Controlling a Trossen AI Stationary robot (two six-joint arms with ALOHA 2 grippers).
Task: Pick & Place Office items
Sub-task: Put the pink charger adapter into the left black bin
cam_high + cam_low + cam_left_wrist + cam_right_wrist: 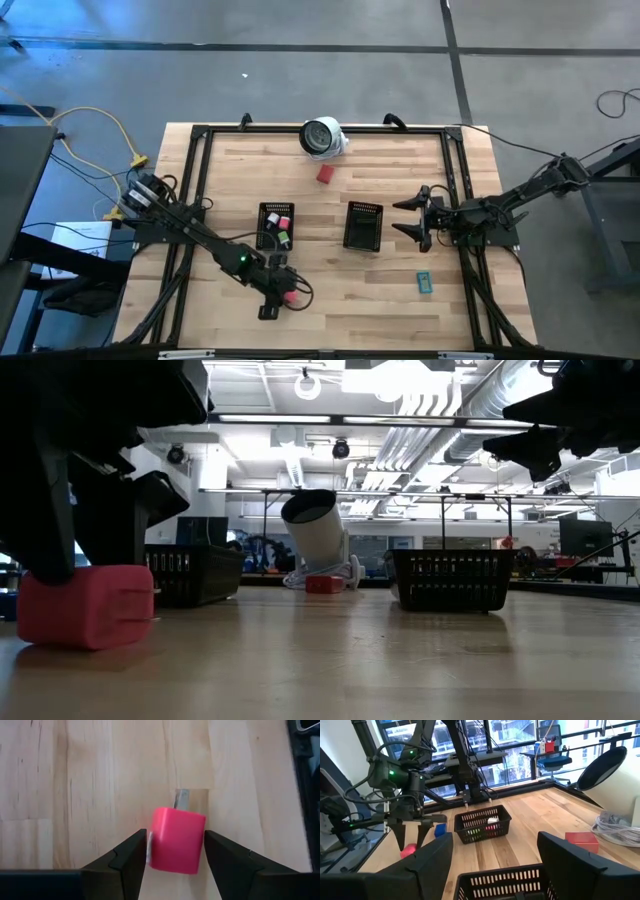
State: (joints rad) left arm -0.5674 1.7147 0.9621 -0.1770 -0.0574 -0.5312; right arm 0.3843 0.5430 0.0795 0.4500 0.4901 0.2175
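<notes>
Nearest the front edge of the table (380, 315), we see the left end effector (291, 296) lowered to the wood, its two dark fingers (127, 857) set on either side of a pink piece (177, 840). In the left wrist view the fingers sit close against the piece's sides, one touching it, the other with a thin sliver of gap, so we read it as narrowed around the piece, though we cannot tell whether the grip is firm. In the low view the pink piece (85, 606) rests on the table surface under the dark arm.

A little farther back and toward the right side lies a teal piece (424, 283), flat on the wood and alone.

In the middle of the table stand two black mesh trays. The left tray (276, 227) holds several small pieces, red and green among them; the right tray (363, 225) is just beside the right end effector (412, 218), which hovers above the table with its fingers spread wide, holding nothing.

Beyond the trays a red piece (325, 174) lies on the wood, and just behind it, near the far edge, a white round object with a dark face (322, 137) leans tilted.
</notes>
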